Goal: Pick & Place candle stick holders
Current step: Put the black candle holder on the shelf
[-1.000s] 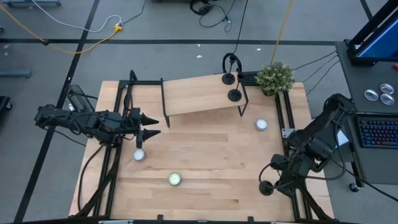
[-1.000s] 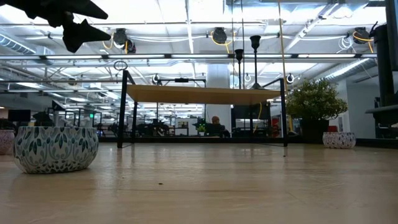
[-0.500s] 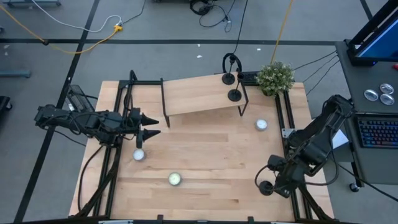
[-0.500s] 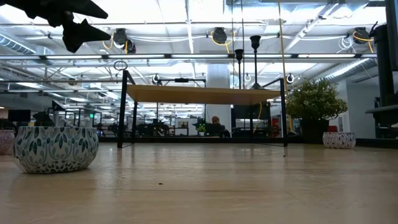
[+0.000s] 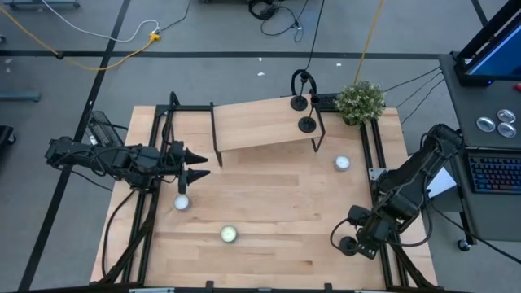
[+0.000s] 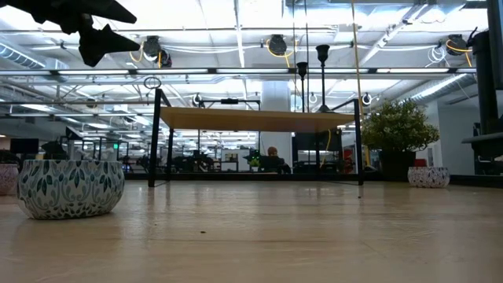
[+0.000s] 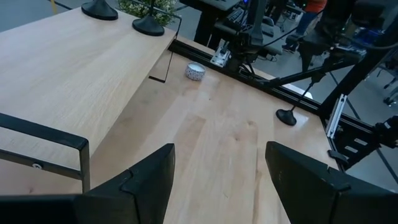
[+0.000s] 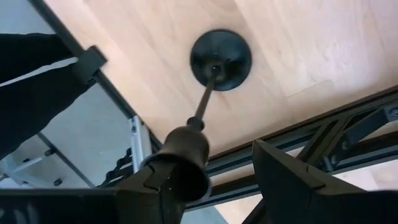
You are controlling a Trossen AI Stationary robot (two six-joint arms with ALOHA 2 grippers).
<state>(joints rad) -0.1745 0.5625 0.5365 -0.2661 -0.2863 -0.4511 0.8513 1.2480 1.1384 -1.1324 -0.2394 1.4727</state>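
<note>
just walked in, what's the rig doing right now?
Pick and place of candle stick holders. The right gripper is over the third holder at the table's near right edge, fingers either side of its cup, not clearly clamped. Two holders already stand on the raised wooden shelf. The left gripper waits open above the table's left side. Three tealights sit untouched.

My left gripper (image 5: 198, 164) hovers with fingers apart. My right gripper (image 5: 343, 242) hangs low, arm bent, fingers parted.
</note>
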